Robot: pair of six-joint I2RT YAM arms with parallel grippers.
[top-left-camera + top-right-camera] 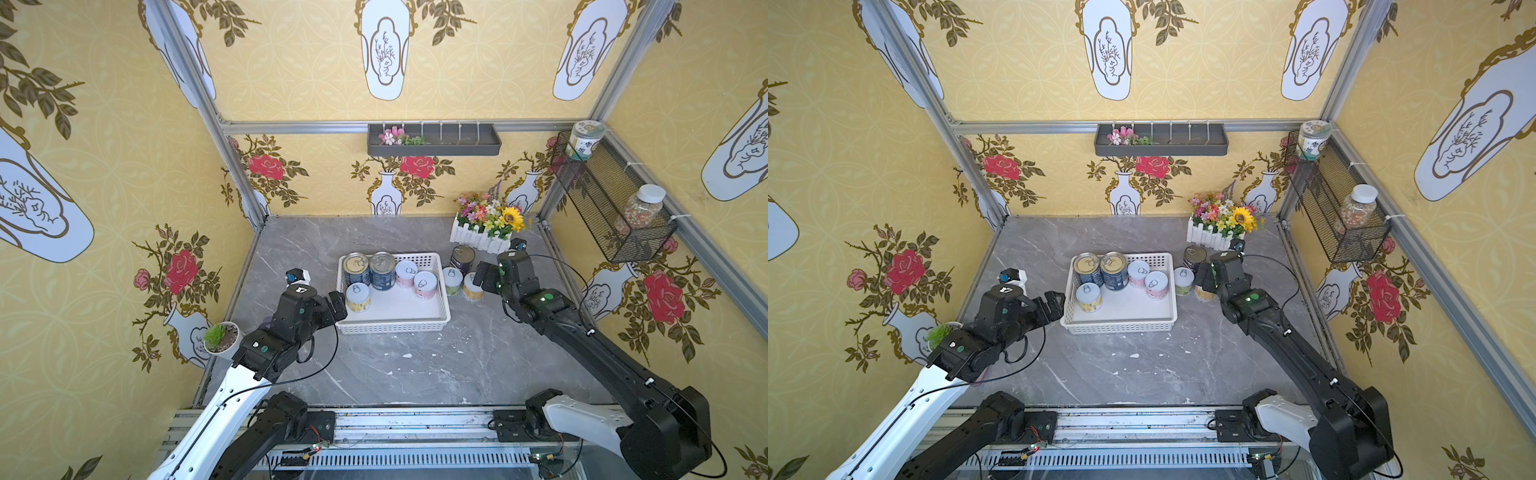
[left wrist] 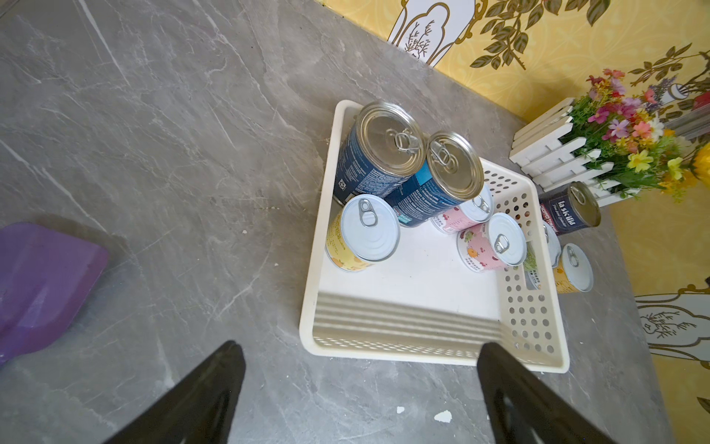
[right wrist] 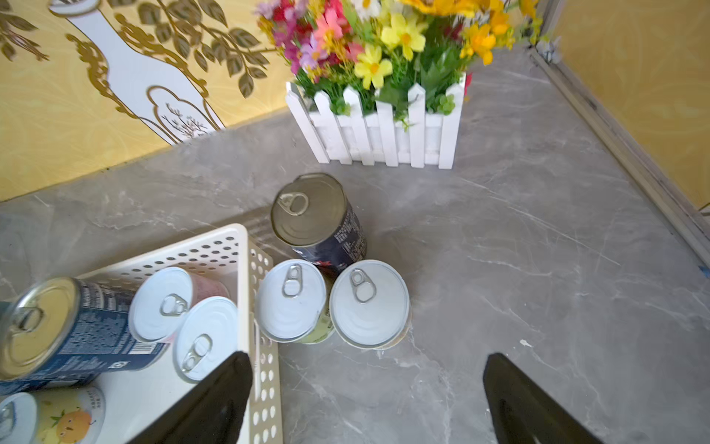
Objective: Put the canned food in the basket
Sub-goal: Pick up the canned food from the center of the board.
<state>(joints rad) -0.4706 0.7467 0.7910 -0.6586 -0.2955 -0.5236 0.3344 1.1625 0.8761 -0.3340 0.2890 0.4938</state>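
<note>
Top views: five tins (image 1: 382, 272) stand inside the white perforated basket (image 1: 395, 328). Three more stand on the marble tabletop (image 1: 415, 374) at its 3 o'clock: a dark tomato tin (image 1: 462, 257), a green-label tin (image 1: 452, 280) and a yellow-label tin (image 1: 471, 290). The right gripper (image 1: 483, 277) hangs just above that last one, and the left gripper (image 1: 337, 306) sits at the basket's 9 o'clock.

Left wrist: jaws spread wide and empty, basket just ahead.

Right wrist: jaws wide apart, nothing between them. The two small white-lidded tins stand side by side, just outside the basket wall. Probably full, rigid and weighty, with slick labels, each is best pinched across its round wall, below the lid rim.
</note>
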